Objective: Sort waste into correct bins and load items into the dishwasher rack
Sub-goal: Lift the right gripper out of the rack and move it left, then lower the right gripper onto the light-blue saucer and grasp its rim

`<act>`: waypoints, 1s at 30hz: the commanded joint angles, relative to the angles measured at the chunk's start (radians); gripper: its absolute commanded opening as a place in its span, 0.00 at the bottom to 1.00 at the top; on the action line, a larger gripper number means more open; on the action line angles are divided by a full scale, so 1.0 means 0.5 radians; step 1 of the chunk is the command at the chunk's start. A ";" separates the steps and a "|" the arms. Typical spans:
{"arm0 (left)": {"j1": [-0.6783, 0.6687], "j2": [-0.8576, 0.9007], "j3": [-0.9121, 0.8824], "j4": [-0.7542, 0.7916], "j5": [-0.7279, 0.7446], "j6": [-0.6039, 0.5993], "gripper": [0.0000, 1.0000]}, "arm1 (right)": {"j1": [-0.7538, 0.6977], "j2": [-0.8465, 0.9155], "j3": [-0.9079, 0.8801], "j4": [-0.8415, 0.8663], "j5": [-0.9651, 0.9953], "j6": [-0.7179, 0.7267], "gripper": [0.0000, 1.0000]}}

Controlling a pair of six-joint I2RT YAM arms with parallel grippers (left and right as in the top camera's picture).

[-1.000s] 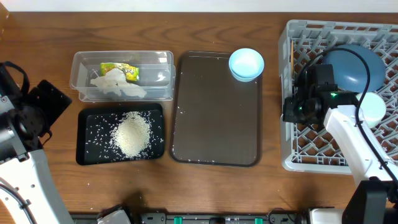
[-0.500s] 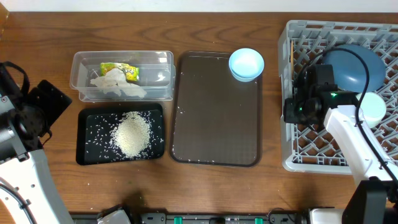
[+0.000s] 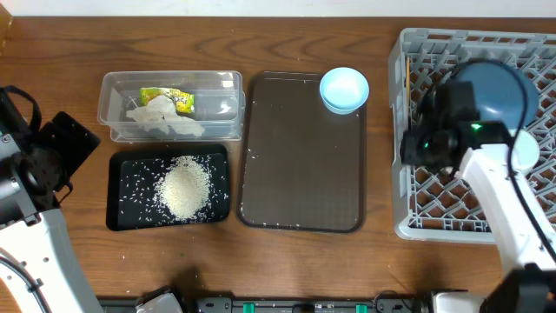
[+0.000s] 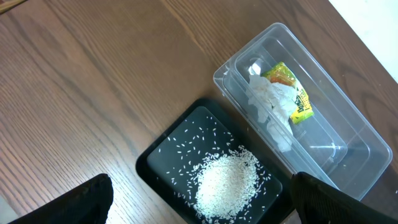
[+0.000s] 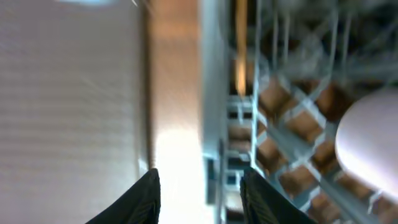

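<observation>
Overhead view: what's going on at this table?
The right gripper hangs over the grey dishwasher rack with jaws apart and nothing between them. The dark blue dish and a pale small bowl already lie in the rack. The light blue bowl sits on the brown tray, not yet loaded. The rice is heaped in the black tray, and the tissue and wrapper lie in the clear tub. The left gripper hovers open beside those bins, holding nothing.

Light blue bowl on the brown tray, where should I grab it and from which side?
Pinch the rim of the light blue bowl from straight above, one finger inside and one outside. It sits upright, mouth open, in the far right corner of the brown tray, so the thin rim is exposed. Its side nearest the dishwasher rack probably suits the right arm best.
</observation>
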 commanded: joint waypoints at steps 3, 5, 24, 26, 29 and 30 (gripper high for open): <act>0.009 0.008 0.013 -0.002 -0.018 0.005 0.93 | 0.000 -0.217 0.194 0.231 -0.523 0.008 0.99; 0.009 0.008 0.013 -0.002 -0.018 0.005 0.93 | 0.002 -0.246 0.194 0.478 -0.667 0.008 0.99; 0.009 0.008 0.013 -0.002 -0.018 0.005 0.93 | 0.694 0.665 0.379 1.472 0.232 -0.578 0.99; 0.009 0.008 0.013 -0.001 -0.018 0.005 0.93 | 0.755 0.797 0.509 1.347 0.390 -0.634 0.99; 0.009 0.008 0.013 -0.002 -0.018 0.005 0.93 | 0.803 0.964 0.730 1.126 0.436 -0.676 0.99; 0.009 0.008 0.013 -0.002 -0.018 0.005 0.93 | 0.812 1.004 0.790 1.071 0.439 -0.686 0.99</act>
